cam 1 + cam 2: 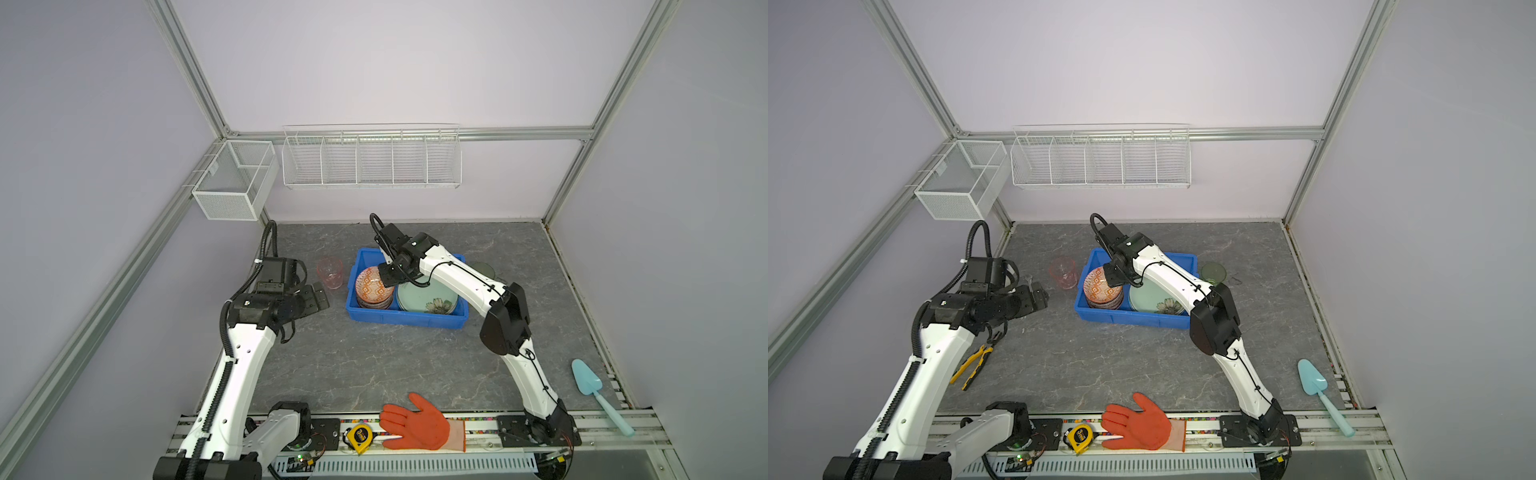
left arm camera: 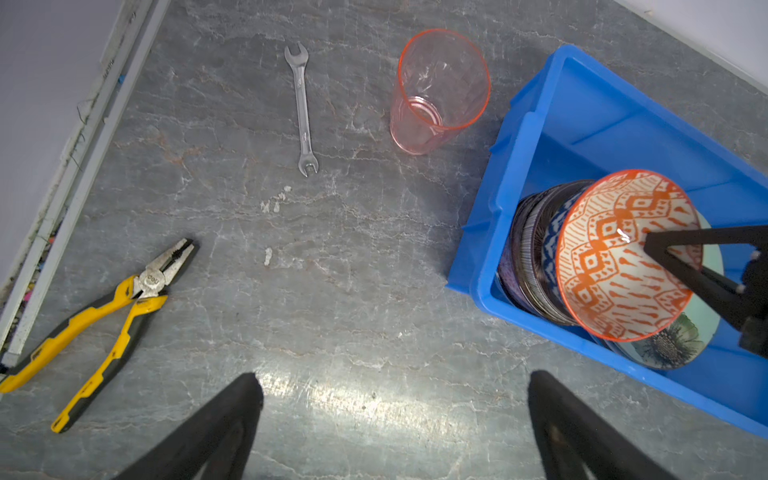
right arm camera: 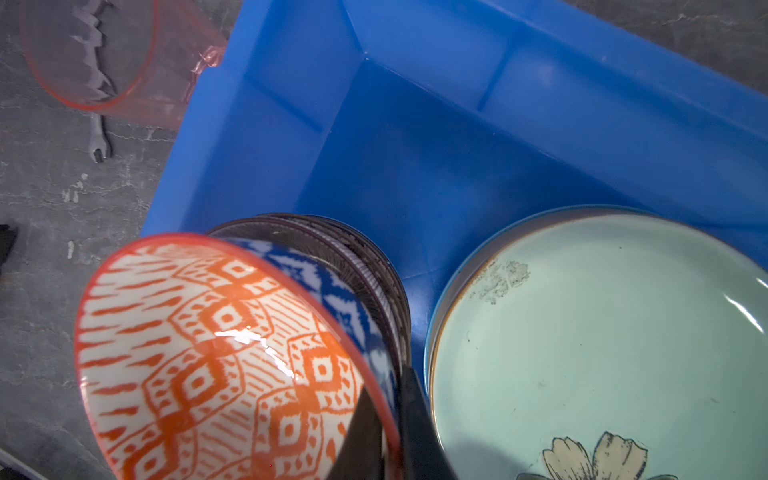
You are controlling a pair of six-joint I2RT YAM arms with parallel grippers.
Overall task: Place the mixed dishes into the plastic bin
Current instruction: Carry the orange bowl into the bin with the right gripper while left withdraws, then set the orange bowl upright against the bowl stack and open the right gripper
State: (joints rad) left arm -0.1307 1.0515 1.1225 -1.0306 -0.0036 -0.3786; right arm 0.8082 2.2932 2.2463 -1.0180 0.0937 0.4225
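**Your right gripper (image 3: 390,405) was clamped on the rim of the orange-and-white patterned ceramic bowl (image 3: 208,353), inside the bright blue rectangular plastic bin (image 1: 405,320).**

You could see only slivers of the bowls beneath it: a blue-patterned bowl (image 3: 345,299) and dark striped rims (image 3: 332,232), their number unclear. That arm partly covered the green translucent cup (image 1: 1213,272) just beyond the bin's far right corner. The orange bowl hung tilted over the stack in the bin's left half, with one finger inside it and one outside. Whether it touched the stack, you could not tell. The mint green flower-print round plate (image 1: 424,297) lay to its right. Your left gripper (image 2: 395,380) hung wide open and empty over the grey stone-look tabletop (image 2: 332,291), left of the bin and near the upright pink translucent cup (image 2: 440,87).
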